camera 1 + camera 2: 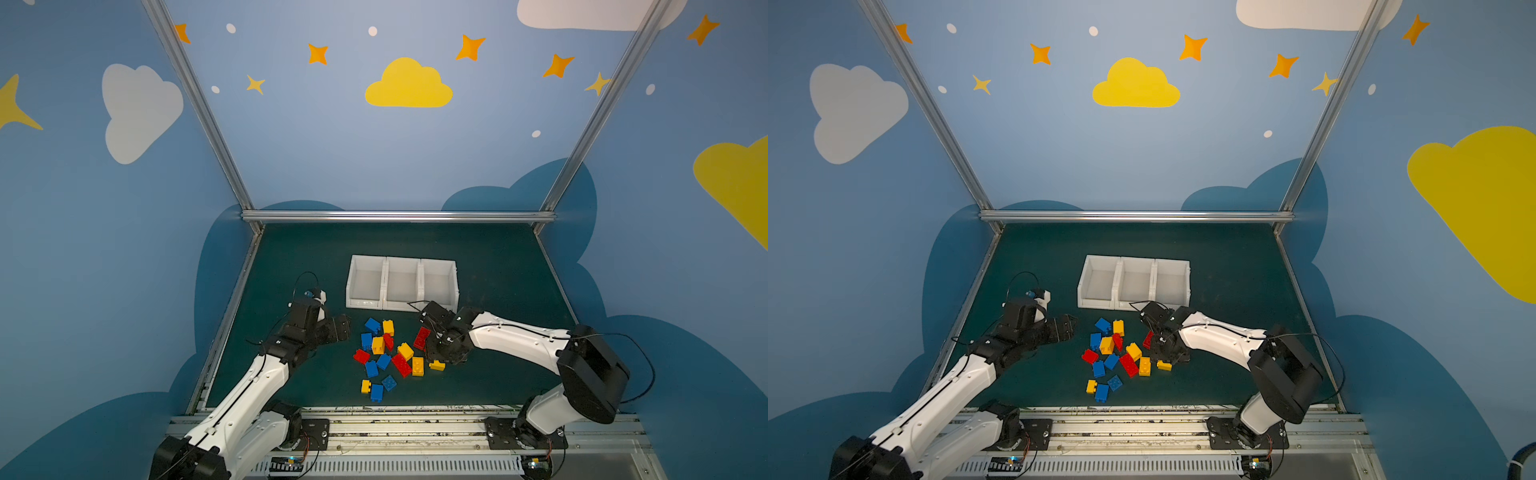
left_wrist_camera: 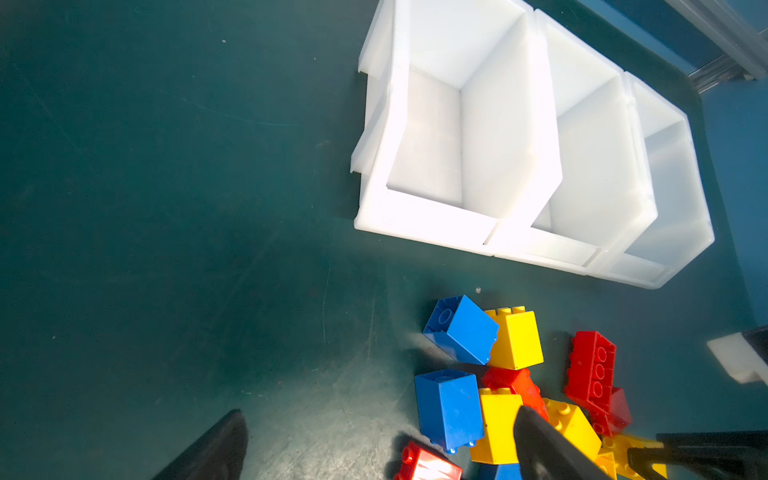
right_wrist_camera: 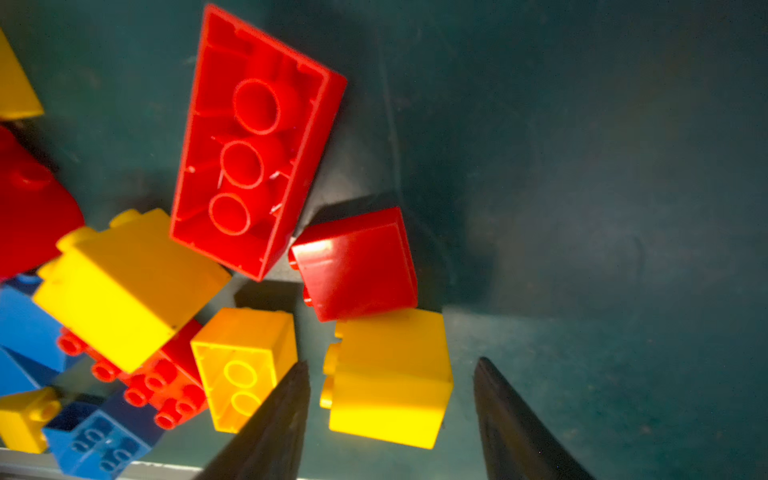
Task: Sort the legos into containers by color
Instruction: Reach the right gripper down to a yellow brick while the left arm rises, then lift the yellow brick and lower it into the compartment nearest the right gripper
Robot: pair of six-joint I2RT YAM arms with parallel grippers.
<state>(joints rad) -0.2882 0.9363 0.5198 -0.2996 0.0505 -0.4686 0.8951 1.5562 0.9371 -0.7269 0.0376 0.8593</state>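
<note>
The right claw [image 3: 392, 361] sits open around 1 yellow lego [image 3: 390, 399]; left claw [image 2: 380, 415] open too. Next: squeeze it, lift to a container [image 1: 384, 282].

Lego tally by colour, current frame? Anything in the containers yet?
Red legos: 5 (one small square one is clear only in the wrist views)
Blue legos: 6
Yellow legos: 6
Total: 17 visible, all on the mat; 0 in the containers.
</note>
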